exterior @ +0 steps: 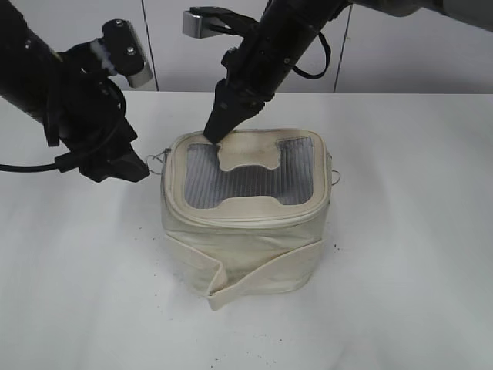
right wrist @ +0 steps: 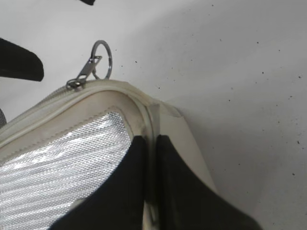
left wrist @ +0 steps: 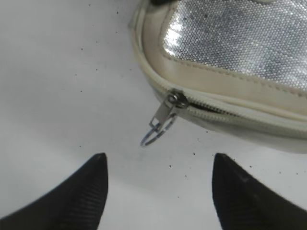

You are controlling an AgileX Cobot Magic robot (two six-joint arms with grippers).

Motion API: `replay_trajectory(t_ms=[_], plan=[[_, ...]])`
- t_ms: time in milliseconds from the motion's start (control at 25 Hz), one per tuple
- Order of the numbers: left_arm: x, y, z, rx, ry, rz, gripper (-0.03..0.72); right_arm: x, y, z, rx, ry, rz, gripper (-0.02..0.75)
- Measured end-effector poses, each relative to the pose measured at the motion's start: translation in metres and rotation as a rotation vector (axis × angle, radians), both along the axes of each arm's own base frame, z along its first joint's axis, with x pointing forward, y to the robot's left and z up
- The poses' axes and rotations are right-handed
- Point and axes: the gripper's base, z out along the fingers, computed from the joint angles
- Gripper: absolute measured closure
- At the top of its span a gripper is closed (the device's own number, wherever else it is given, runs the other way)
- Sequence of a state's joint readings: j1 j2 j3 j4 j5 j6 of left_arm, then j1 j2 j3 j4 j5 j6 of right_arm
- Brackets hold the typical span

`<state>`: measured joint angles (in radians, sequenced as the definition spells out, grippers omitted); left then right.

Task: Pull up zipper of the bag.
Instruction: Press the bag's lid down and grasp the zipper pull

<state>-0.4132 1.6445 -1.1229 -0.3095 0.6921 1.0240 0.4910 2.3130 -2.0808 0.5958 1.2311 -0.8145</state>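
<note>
White bench (exterior: 416, 231) under the bag (exterior: 245, 223); right tool (exterior: 216, 132) pinched narrow on its rim, left tool (left wrist: 158, 191) spread wide beside the zipper (left wrist: 165, 115) pull.

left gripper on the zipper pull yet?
No: in the left wrist view the left gripper is open, its fingertips short of the zipper pull, whose ring hangs free beside the bag.

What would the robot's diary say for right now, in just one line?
left gripper: open, short of zipper pull | right gripper: shut, pressing bag top rim | zipper pull: not yet held
</note>
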Motion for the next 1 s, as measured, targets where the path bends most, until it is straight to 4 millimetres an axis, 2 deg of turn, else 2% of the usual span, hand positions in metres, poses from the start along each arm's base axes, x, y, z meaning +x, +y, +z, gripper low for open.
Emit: replay_trajectory(t_ms=[320, 560, 720, 920, 1000], plan=[[0.006, -0.012, -0.017, 0.021, -0.014, -0.026, 0.182, 0.000, 0.000, 0.000, 0.000, 0.001, -0.002, 0.702], [0.008, -0.014, -0.016, 0.005, -0.045, -0.015, 0.271, 0.000, 0.000, 0.000, -0.001, 0.001, -0.001, 0.702], [0.009, -0.016, -0.023, 0.001, -0.011, -0.008, 0.386, 0.000, 0.000, 0.000, -0.002, 0.000, -0.001, 0.702], [0.007, -0.016, -0.028, 0.013, 0.034, -0.017, 0.652, 0.000, 0.000, 0.000, -0.004, -0.001, -0.001, 0.703], [0.006, -0.016, -0.029, 0.015, 0.046, -0.018, 0.690, 0.000, 0.000, 0.000, -0.004, -0.001, -0.001, 0.706]])
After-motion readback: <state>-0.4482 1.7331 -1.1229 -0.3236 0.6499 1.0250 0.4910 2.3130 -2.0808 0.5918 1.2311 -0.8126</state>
